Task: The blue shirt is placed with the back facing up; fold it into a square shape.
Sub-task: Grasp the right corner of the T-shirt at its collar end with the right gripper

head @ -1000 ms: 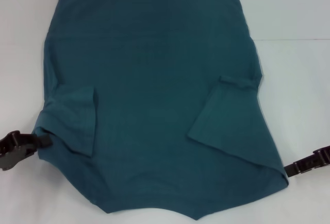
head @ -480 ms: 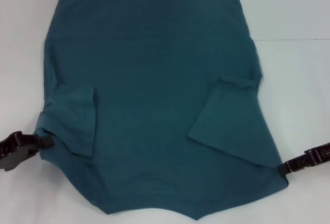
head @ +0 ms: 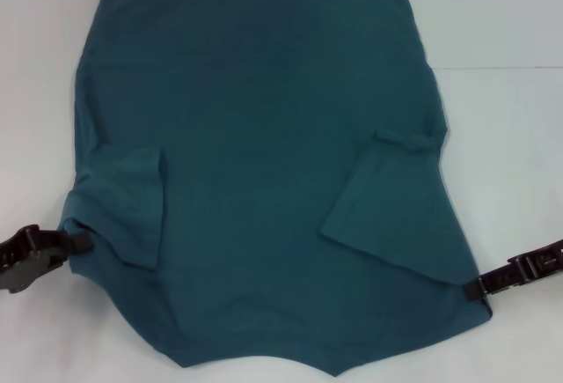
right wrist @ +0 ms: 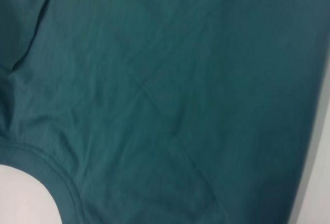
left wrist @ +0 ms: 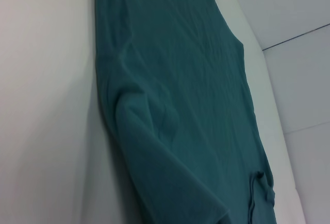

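pincers sit at both near corners of the blue shirt (head: pixel 264 163), one on each side. left pincer (head: pixel 77 242) lies low on the bench (head: pixel 510 136) at the shirt's near-left edge, its tip touching the bunched cloth just below the folded-in left sleeve; whether its fingers are parted or clamped on the fabric cannot be told. right pincer (head: pixel 473 290) touches the near-right corner of the shirt, where the edge comes to a point; whether its fingers are parted cannot be told either.

the shirt lies flat with its plain back up, covering most of the bench, its long axis running from near to far. both sleeves are already turned in over the body, so the cloth lies inward and away from each pincer: to the right of the left one, to the left of the right one. each arm is nearer to its own corner, so a fold bringing the near end toward the far hem would likely need both lifting together.

no containers are in view.
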`<state>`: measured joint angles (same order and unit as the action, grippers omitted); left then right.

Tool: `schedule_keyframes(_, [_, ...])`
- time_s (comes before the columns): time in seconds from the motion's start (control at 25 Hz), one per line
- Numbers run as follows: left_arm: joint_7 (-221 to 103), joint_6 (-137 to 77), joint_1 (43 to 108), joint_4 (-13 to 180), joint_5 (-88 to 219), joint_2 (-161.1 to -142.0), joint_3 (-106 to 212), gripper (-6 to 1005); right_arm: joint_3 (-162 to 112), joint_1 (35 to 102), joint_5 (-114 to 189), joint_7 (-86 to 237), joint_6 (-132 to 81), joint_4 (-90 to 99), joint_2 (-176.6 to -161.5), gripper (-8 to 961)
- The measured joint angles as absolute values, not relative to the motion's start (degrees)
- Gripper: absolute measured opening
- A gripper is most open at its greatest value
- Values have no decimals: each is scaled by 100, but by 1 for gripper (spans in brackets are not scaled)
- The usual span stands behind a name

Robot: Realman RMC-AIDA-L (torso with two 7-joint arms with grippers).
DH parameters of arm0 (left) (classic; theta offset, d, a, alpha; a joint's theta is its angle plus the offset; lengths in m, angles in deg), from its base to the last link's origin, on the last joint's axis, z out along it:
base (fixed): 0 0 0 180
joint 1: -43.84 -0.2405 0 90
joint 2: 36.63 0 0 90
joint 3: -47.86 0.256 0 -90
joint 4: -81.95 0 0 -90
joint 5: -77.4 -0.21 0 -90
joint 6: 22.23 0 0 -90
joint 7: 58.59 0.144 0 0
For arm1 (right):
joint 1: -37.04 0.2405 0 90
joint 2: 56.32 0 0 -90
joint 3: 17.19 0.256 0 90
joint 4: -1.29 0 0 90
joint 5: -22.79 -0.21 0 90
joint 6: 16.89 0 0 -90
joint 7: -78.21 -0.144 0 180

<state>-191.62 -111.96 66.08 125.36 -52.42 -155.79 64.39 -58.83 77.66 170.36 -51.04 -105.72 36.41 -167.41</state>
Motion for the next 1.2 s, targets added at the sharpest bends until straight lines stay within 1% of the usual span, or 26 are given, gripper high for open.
schedule_keyframes(0.84, [-19183, -11193, 6600, 12537, -5242, -15581, 6438, 15, -6080, 7794, 17036, -5128, -10451, 3652, -16757, 613])
schedule_keyframes(1.2, [-19183, -11181, 6603, 12493, -5242, -15572, 6439, 14, -6135, 7834, 17036, -5126, -10419, 3630, -16873, 614])
